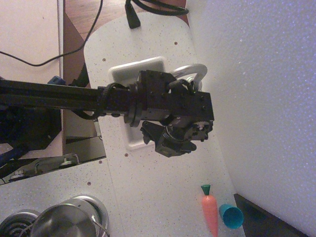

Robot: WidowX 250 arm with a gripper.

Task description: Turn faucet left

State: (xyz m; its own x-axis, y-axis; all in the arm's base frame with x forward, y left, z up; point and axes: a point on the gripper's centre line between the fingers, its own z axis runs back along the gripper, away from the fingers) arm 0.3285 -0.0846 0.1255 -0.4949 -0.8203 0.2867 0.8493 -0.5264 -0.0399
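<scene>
The view looks down from above. The faucet shows only as a shiny silver arched spout at the back right corner of the white sink. Its base and side lever are hidden under the arm. My black gripper hangs from the arm that reaches in from the left. It sits over the right side of the sink, just in front of the spout. Its fingers are dark and seen from above, so I cannot tell whether they are open or shut, or whether they touch the faucet.
A steel pot stands on a burner at the bottom left. An orange toy carrot and a teal cup lie at the bottom right by the white wall. Black cables hang at the top.
</scene>
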